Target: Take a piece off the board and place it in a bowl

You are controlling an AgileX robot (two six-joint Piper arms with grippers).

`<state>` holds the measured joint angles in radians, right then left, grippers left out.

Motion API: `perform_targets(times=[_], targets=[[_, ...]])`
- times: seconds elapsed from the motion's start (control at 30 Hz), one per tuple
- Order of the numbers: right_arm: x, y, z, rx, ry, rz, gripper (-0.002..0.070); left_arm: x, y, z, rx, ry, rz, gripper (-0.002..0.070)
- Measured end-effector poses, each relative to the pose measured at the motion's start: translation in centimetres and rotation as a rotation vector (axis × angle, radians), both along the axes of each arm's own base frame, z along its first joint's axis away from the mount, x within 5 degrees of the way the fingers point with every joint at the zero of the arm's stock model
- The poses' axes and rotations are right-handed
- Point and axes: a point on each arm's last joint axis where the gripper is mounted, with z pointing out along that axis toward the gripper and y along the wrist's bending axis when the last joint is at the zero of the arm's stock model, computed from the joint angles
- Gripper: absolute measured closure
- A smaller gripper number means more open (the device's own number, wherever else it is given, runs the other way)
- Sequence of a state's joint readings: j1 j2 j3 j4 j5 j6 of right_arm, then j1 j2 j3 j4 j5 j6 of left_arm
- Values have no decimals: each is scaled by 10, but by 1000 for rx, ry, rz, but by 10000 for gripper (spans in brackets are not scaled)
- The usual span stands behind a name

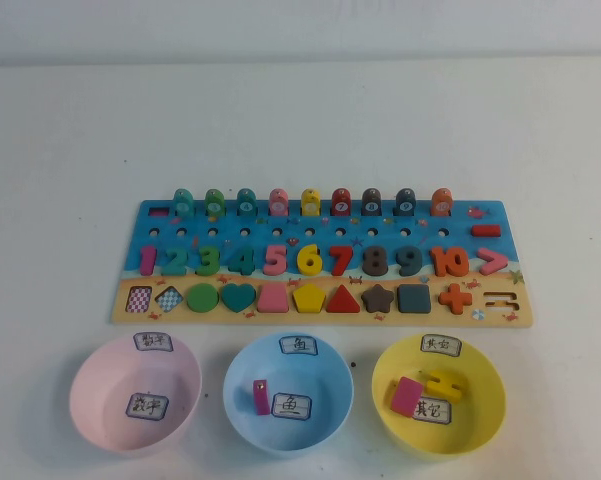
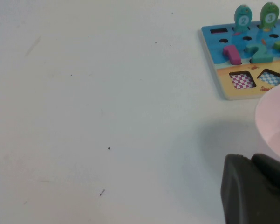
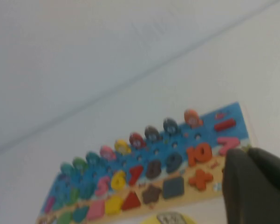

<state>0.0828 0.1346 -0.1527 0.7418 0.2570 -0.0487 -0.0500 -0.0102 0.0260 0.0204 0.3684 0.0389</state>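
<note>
The number-and-shape board (image 1: 500, 215) lies across the middle of the table, with fish pegs, numbers 1 to 10 and shapes set in it. Two slots at the left of the shape row (image 1: 152, 298) are empty. In front stand a pink bowl (image 1: 90, 400), a blue bowl (image 1: 325, 385) holding a pink piece (image 1: 261, 396), and a yellow bowl (image 1: 480, 400) holding a pink piece (image 1: 405, 396) and a yellow piece (image 1: 442, 384). Neither arm shows in the high view. My left gripper (image 2: 251, 159) hovers shut and empty beside the pink bowl (image 2: 275, 116). My right gripper (image 3: 248, 151) is shut and empty, near the board's right end (image 3: 233, 112).
White table surface stretches to the left of the board (image 2: 214, 44) and behind it. The yellow bowl's labelled rim (image 3: 170, 218) shows below the board in the right wrist view. The three bowls stand close together along the front edge.
</note>
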Motion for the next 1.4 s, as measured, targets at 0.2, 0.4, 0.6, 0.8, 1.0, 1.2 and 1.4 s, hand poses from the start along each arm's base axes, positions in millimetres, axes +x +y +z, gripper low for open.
perform_targets(times=[0.2,0.4,0.6,0.8,1.0,1.2,1.4], targets=[[30,12,33,-179,279,156,694,0,0,0,0,0,0,676],[82,18,53,-339,548,271,694,0,0,0,0,0,0,676],[136,28,51,-397,734,384,694,0,0,0,0,0,0,676],[180,64,39,-507,824,518,694,0,0,0,0,0,0,676],[216,103,31,-576,874,603,694,0,0,0,0,0,0,676],[259,128,23,-635,969,610,693,0,0,0,0,0,0,676],[295,141,7,-655,1088,596,646,0,0,0,0,0,0,676]])
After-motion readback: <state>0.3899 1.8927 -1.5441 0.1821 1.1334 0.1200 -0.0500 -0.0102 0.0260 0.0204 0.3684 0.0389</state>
